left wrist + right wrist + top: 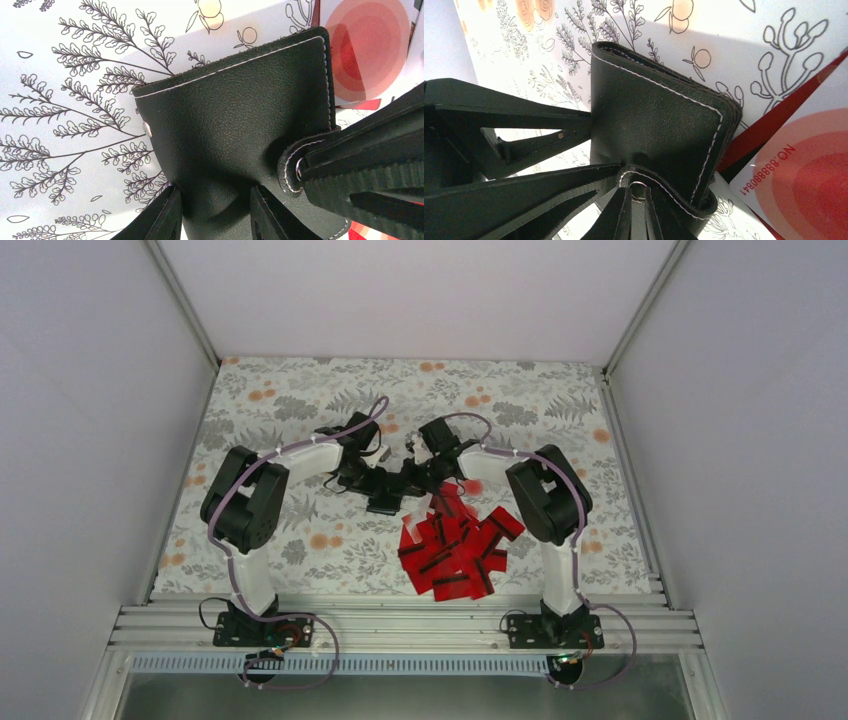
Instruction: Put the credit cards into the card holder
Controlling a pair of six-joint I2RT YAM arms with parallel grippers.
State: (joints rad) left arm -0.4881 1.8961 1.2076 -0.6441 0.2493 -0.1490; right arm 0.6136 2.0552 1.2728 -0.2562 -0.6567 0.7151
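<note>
Your left claw [215,192] and right claw [634,192] both clamp the card holder [235,110]; credit cards [455,555] lie nearer your right arm [548,502].

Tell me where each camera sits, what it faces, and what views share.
Top external: overhead behind the bases, facing down at the cloth; both arms show.
Left wrist: on that wrist, facing the card holder past the left gripper.
Right wrist: on that wrist, facing the card holder past the right gripper.
Shared by both wrist views: card holder, one credit card.
</note>
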